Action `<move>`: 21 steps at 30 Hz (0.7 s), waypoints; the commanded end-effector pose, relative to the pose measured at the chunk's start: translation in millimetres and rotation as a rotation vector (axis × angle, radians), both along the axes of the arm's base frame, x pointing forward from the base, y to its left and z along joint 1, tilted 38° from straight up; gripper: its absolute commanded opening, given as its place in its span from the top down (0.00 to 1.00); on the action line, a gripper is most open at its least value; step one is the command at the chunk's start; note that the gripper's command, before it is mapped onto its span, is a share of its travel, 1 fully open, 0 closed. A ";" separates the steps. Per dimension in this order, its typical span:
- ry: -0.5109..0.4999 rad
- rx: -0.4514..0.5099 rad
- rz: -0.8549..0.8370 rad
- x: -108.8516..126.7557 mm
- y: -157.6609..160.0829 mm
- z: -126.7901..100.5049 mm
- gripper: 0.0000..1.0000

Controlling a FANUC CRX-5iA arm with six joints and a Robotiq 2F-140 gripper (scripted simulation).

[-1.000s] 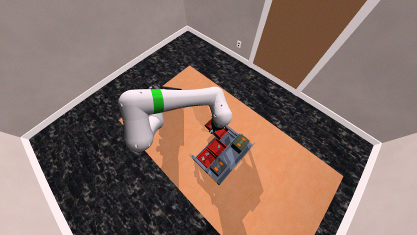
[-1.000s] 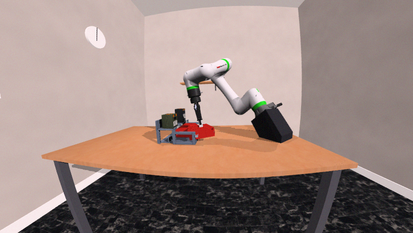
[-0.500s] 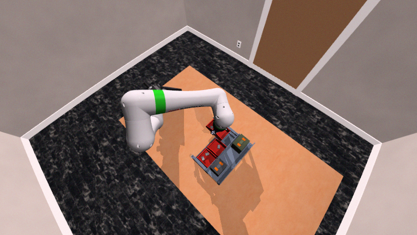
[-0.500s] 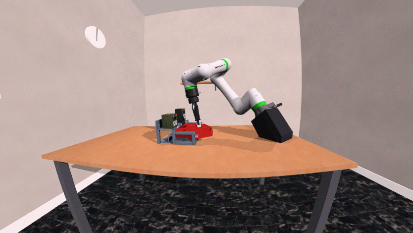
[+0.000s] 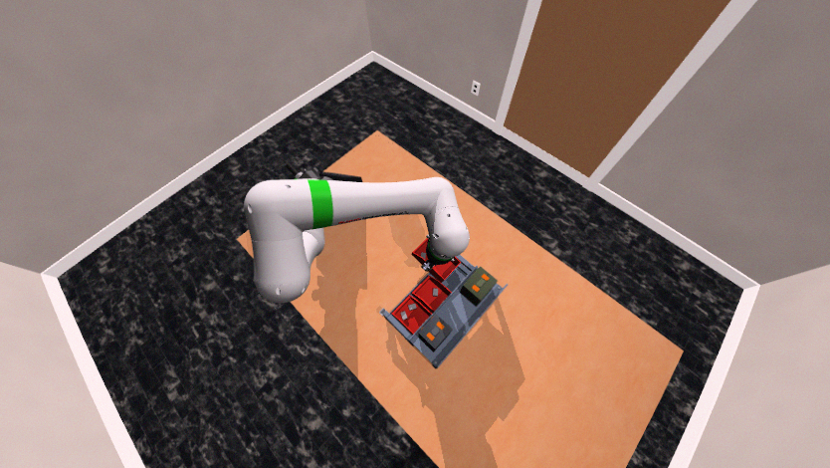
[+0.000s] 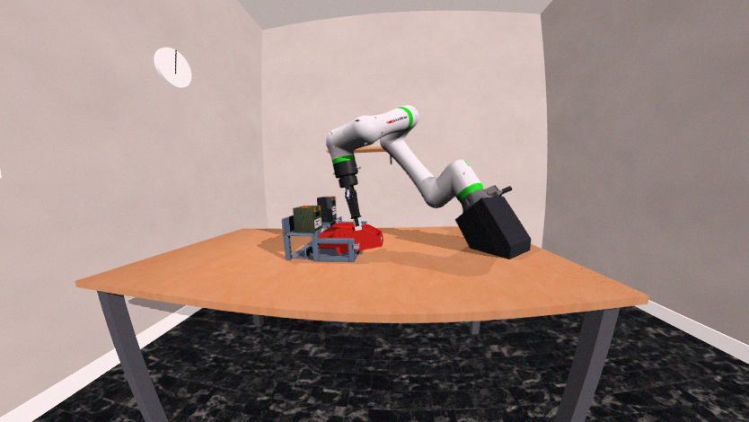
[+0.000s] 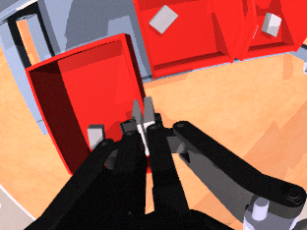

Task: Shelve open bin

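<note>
Fingers [image 6: 357, 227], drawn nearly together, pinch one side wall of the open bin [image 5: 446, 268] [image 6: 373, 236] [image 7: 93, 93] at the near side of the shelf [image 5: 459, 308] [image 6: 351, 250] [image 7: 84, 25]. In the wrist view the bin's body lies left of the fingers, its long axis running away from them toward the shelf and the free place beside the row. One arm does the work. The bin appears tilted, and the coming move likely calls for carrying its rear end over the lip and under the board before levelling; the neighbouring wall could snag it. Counted: one held bin, two seated bins, two boxes on the upper board, three parts in the seated bins and one visible in the held bin.
</note>
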State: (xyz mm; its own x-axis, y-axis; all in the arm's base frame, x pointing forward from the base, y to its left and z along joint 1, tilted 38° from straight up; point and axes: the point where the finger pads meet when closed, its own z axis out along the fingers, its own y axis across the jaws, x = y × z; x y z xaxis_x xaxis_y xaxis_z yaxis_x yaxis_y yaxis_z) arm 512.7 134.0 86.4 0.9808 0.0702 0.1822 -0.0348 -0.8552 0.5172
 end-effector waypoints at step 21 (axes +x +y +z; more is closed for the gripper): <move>0.000 0.000 0.000 8.7 1.7 3.1 1.00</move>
